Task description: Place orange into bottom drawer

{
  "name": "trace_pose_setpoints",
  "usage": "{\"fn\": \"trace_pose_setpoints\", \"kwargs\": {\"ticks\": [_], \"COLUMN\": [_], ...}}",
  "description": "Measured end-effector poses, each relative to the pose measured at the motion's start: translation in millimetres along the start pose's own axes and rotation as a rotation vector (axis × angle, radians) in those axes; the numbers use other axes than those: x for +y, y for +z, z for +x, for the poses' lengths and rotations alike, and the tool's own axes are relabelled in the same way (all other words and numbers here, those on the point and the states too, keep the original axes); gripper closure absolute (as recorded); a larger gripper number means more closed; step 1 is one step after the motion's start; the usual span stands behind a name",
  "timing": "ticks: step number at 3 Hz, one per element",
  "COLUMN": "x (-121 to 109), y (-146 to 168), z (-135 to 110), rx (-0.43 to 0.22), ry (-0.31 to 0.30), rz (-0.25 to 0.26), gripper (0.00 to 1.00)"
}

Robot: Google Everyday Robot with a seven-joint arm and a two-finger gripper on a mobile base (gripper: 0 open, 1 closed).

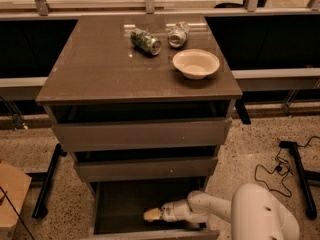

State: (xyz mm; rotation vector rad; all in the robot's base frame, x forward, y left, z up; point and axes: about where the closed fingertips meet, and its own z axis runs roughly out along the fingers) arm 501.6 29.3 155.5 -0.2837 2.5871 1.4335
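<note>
While your white arm is lying low across the right side of the deep grey-brown bottom drawer (122, 204), which is standing pulled open under the desk (100, 74), your end effector (163, 214) is sitting inside the dark interior and pointing toward the left of the picture. The small round orange fruit (151, 214) is resting right at its tip, on its left side, low near the drawer floor. The two are looking as if they are touching or very nearly so. You cannot tell from this view whether the end effector is clamping the fruit or is slack around it.

What the coming move is hinging on, as I am judging it, is that the fruit is lying straight ahead of the end effector along the arm's own line, with both inside the drawer walls. A release here should be leaving it in the right place. Being round, it has no long axis to mind, but it may roll. Any retreat should be going back to the right along that line, clear of the two shallower grey-brown drawers (142, 134) above.

The beige round bowl (196, 63) and two crushed cans, one green and one silver, are sitting on the desk, well apart from this.
</note>
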Motion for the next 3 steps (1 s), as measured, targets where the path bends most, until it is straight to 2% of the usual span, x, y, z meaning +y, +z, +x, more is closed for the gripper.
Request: {"fn": "trace_pose_setpoints", "kwargs": {"ticks": [1, 2, 3], "x": [1.0, 3.0, 3.2], "y": [2.0, 2.8, 2.7], "z": [1.3, 2.0, 2.0], "rx": [0.003, 0.005, 0.005], "ry": [0.000, 0.001, 0.001], "rz": [-0.003, -0.005, -0.005], "gripper": [0.12, 0.00, 0.00]}}
